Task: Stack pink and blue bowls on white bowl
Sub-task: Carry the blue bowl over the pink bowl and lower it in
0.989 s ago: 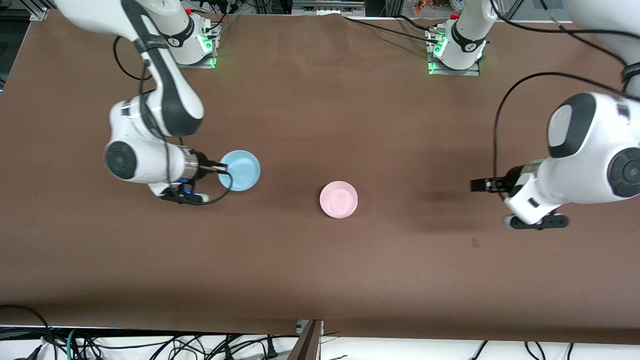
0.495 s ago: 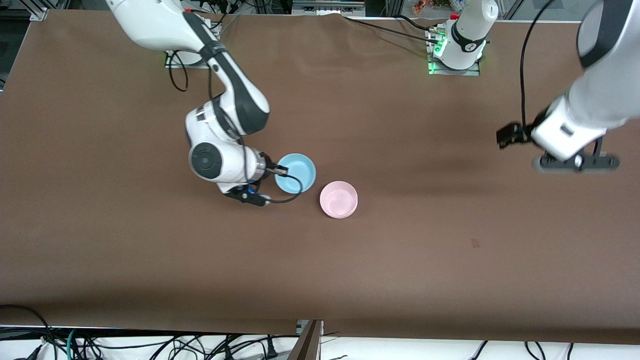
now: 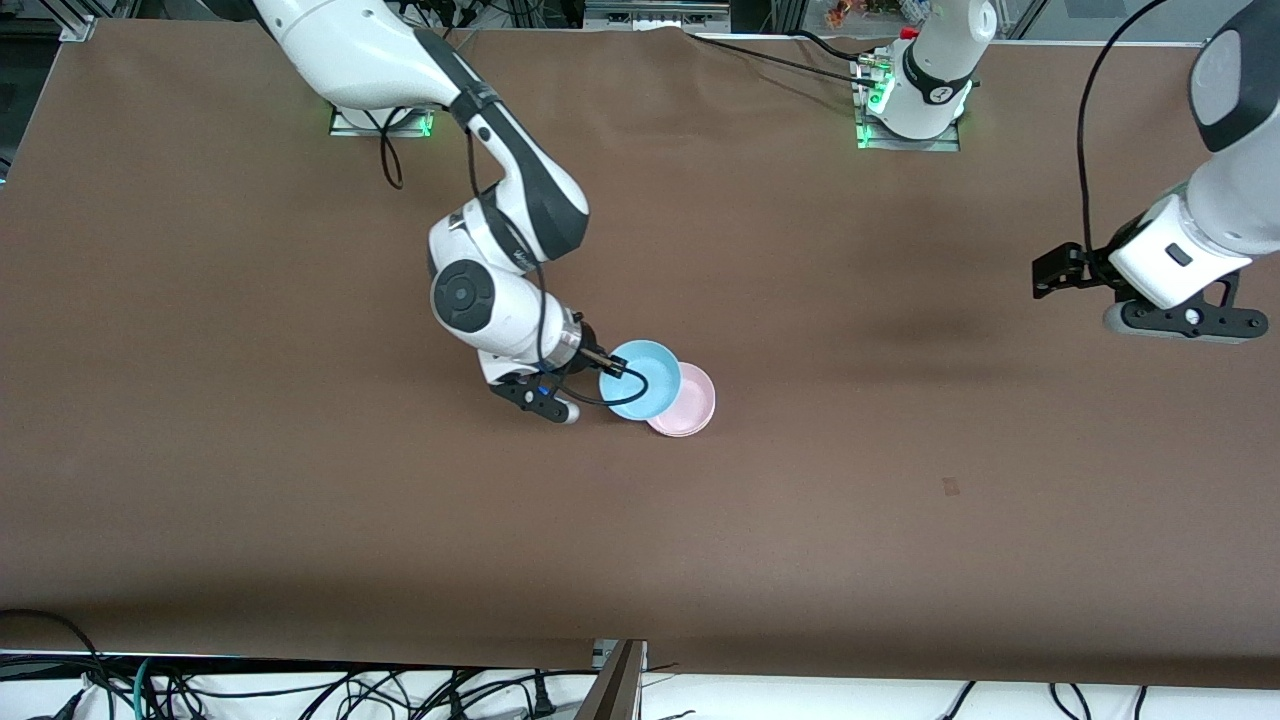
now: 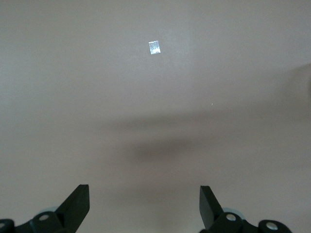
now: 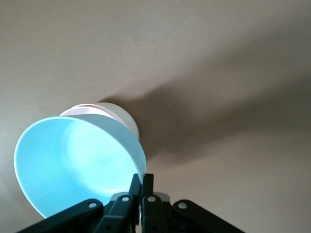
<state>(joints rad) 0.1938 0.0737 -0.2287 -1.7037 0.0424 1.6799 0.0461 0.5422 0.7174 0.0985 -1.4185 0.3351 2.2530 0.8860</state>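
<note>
**Blue bowl in transit, partly over the pink one**

Right gripper (image 3: 612, 366) is pinched on the rim of the blue bowl (image 3: 645, 379), one finger inside the wall, one outside (rim grip leaves the underside free to nest). It is carried in the air, tilted, overlapping the pink bowl (image 3: 690, 402) at the edge toward the right arm's end. Not centred, so I'd judge it not ready to let go.

Pink bowl sits mid-table on the brown table (image 3: 300, 500). In the right wrist view a pale wall (image 5: 119, 116) shows below it, likely the white bowl with the pink one nested in it; can't confirm.

Left gripper (image 3: 1046, 272) is moving away over the left arm's end of the table, fingers spread wide, holding nothing.
</note>
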